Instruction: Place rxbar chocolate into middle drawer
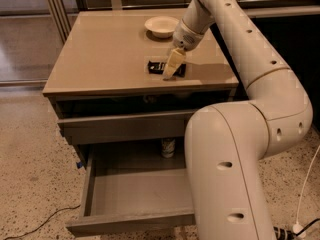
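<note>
Cream gripper (pixel 171 70): low over the top (pixel 100 59), down on the right half of the bar (pixel 156 66); open or closed, cannot tell
Bar place: flat near the front edge, apart from bowl (pixel 161 26)
Handling: likely light, thin, slick wrapper; pinch across the short width, mid-length
Grey drawer (pixel 135 194): pulled open below, well apart

A cream-white arm (pixel 252 59) of rounded segments, dotted with small dark holes, is shown; its pale yellow tool (pixel 170 71) is held over the bench (pixel 100 59).
</note>
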